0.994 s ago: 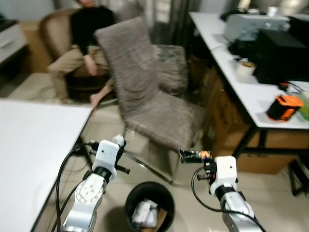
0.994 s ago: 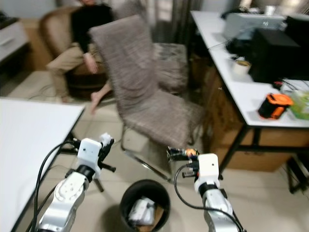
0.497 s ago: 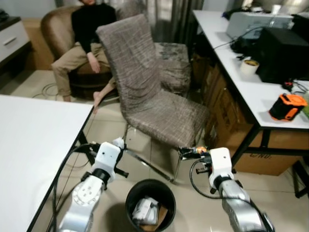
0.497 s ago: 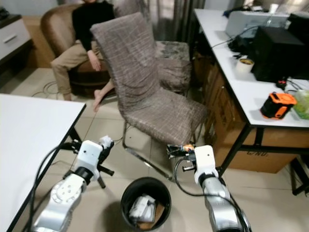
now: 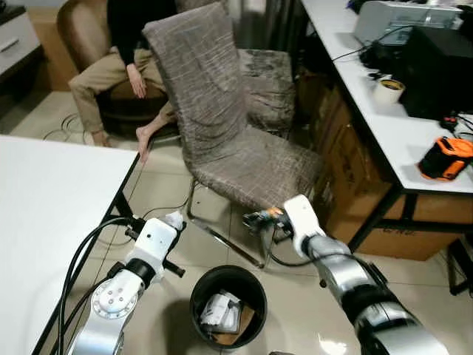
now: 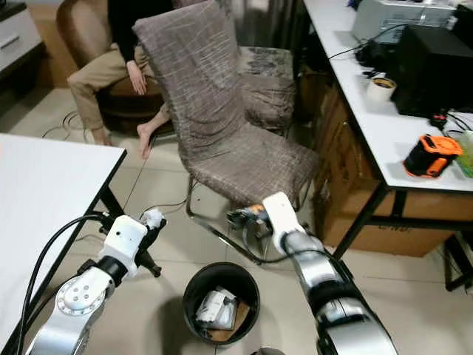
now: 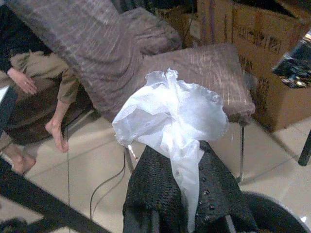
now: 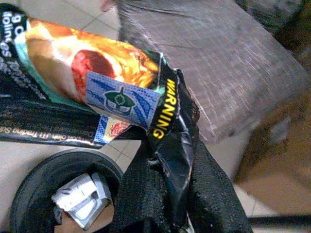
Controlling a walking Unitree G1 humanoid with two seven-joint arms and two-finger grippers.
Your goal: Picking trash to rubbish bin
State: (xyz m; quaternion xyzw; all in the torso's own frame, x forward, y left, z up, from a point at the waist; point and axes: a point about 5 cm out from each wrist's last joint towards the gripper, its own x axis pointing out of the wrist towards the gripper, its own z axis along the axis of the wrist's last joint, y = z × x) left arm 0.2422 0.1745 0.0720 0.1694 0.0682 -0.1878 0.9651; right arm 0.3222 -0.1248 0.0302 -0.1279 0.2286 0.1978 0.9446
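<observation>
Item, floor: we are looking down at a round black rubbish bin (image 5: 228,305) standing on the pale tiles between our two arms; it is already holding a crumpled white carton (image 5: 219,314) and some brown scrap.

Item, left arm: we are holding our left gripper (image 7: 171,190) raised to the left of the bin and above floor level, beside the edge of the white table (image 5: 44,214). Its black fingers are pressing together on a crumpled white tissue (image 7: 170,114), which is sticking up past the fingertips.

Item, right arm: we are reaching our right gripper (image 8: 167,179) inward, above and slightly right of the bin, close to the front edge of the chair seat. Its fingers are pinching one end of a flattened snack wrapper (image 8: 92,92), black with an orange food picture and the word WARNING in yellow; the rest of the wrapper is jutting out sideways over the bin's rim.

Item, surroundings: a chair (image 5: 222,126) covered in grey-brown fabric is standing just behind the bin. A person (image 5: 122,55) in a dark top and tan trousers is sitting in a brown armchair further back. On the long white desk (image 5: 384,126) at the right we are seeing a roll of tape (image 5: 389,90), an orange and black tool (image 5: 446,157) and dark equipment; cardboard boxes (image 5: 347,185) are standing beneath it
</observation>
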